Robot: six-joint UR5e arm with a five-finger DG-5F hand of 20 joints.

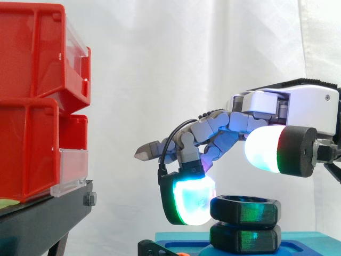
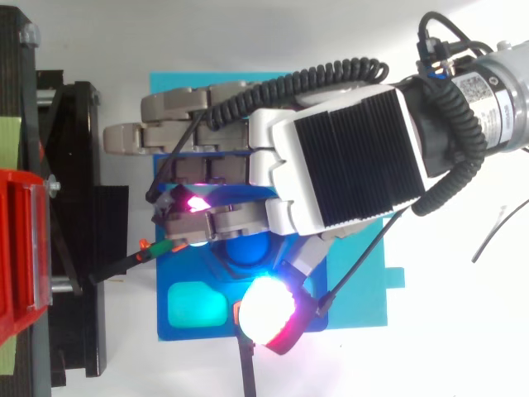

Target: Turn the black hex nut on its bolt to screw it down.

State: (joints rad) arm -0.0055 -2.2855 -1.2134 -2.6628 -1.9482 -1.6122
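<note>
A black hex nut (image 1: 246,209) sits on its bolt above a second black hex piece (image 1: 246,238) on the blue base (image 1: 303,241). My hand (image 1: 256,109) hovers over them, coming in from the right. One finger is bent down, and its glowing pad (image 1: 192,200) rests against the nut's left side. The other fingers reach out to the left, nearly straight. The thumb pad (image 1: 264,148) hangs above the nut's right side, apart from it. From above, the hand (image 2: 347,157) covers the nut, with a blue round part (image 2: 245,251) showing beneath it.
Red bins (image 1: 32,101) stand stacked on a black stand (image 1: 42,218) to the left, close to the fingertips. The blue base (image 2: 355,289) has a teal recess (image 2: 197,304). A small orange and green piece (image 2: 153,246) lies at the base's left edge.
</note>
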